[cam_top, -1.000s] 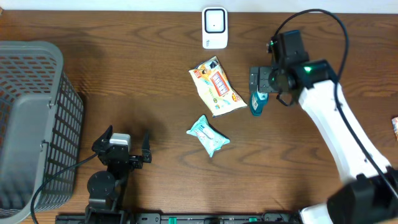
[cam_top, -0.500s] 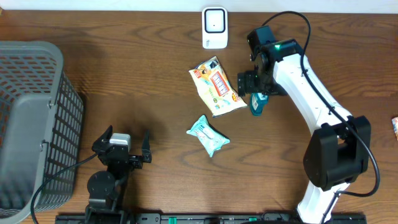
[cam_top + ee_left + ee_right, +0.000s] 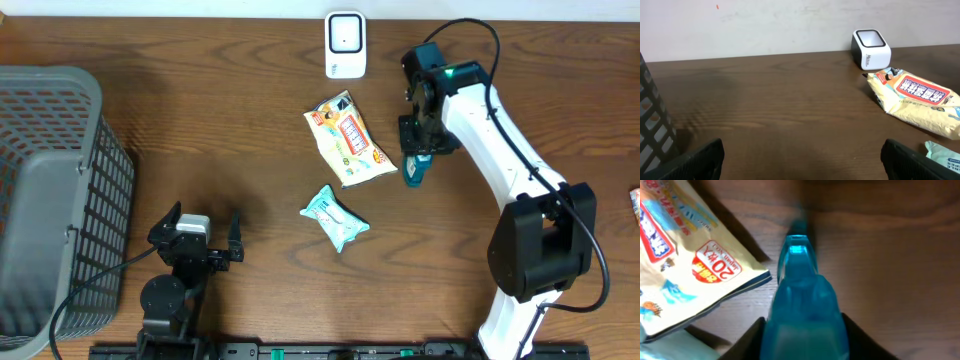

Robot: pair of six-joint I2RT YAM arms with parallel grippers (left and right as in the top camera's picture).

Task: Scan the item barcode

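Blue plastic bottle (image 3: 802,295): stands upright on the tabletop (image 3: 250,120), just right of the yellow packet (image 3: 347,140) and some way below the white scanner (image 3: 345,45).

Right pincer (image 3: 805,341): jaws closing on both flanks of the bottle's upper end; not yet a grip, by the wrist view.

Left pincer (image 3: 200,225): wide open, empty, parked near the grey basket (image 3: 50,200).

Handling note:
- Smooth, rounded plastic may swivel, so clamp firmly before raising.
- Lift straight up so the packet's corner is not dragged.
- The barcode is not visible from here. Expect to rotate the bottle until the label faces the scanner window.
- Hold it near and steady.
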